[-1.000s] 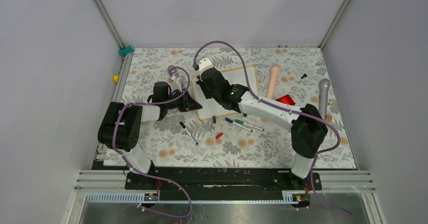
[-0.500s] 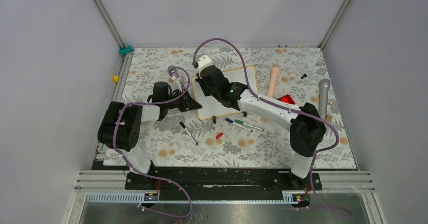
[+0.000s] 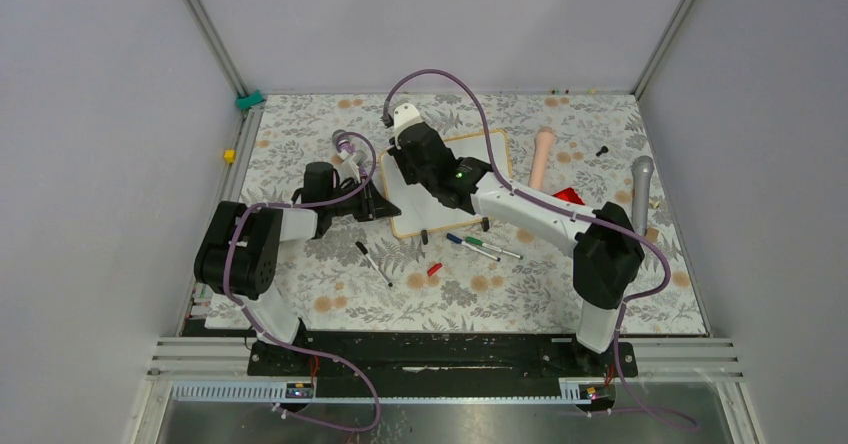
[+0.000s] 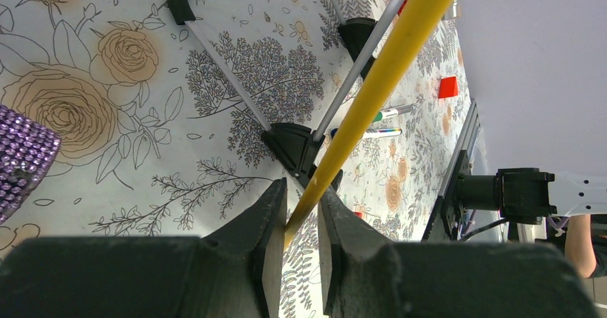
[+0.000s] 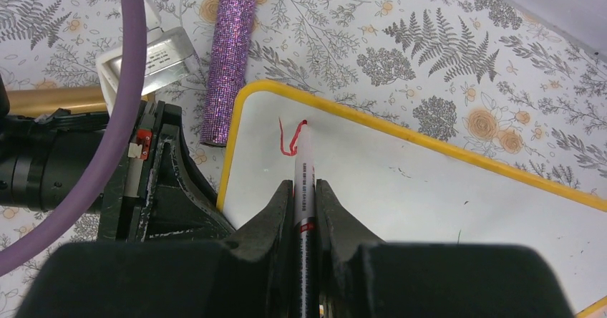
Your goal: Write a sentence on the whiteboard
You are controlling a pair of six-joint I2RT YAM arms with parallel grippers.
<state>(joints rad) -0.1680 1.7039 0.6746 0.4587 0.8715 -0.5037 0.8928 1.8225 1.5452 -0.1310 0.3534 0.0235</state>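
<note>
We see the whiteboard (image 3: 412,216) propped at a slant on its legs in the far half of the table (image 3: 300,134), about midway between its left and right edges, with its glossy face up. The right gripper (image 5: 304,189) is clamped on a red marker (image 5: 303,162), whose tip touches the board just inside its far-left corner. Of the sentence (image 5: 289,139) only a small looped red stroke is there, so we judge the writing barely begun. The left gripper (image 4: 300,198) is pinched on the board's yellow frame at the left side, just above one of the black clip feet (image 4: 293,146). That bracing bite is narrow, on a thin rounded rim. If the marker presses hard or drags sideways, the frame could slide out of the fingers and the board could skid on the patterned cloth, skewing the letters. The two wrists are close together at that corner, so strokes running leftward could knock the right gripper against the left. The marker is held only between two slim fingers, and we think it may tilt or creep upward under pressure, leaving faint or broken lines. The right arm reaches across the board, so it or its purple cable (image 5: 132,82) might smear fresh ink. Loose pens (image 3: 480,247) near the board's near edge and a glittery purple cylinder (image 5: 230,67) beside its far-left corner could be bumped too.
</note>
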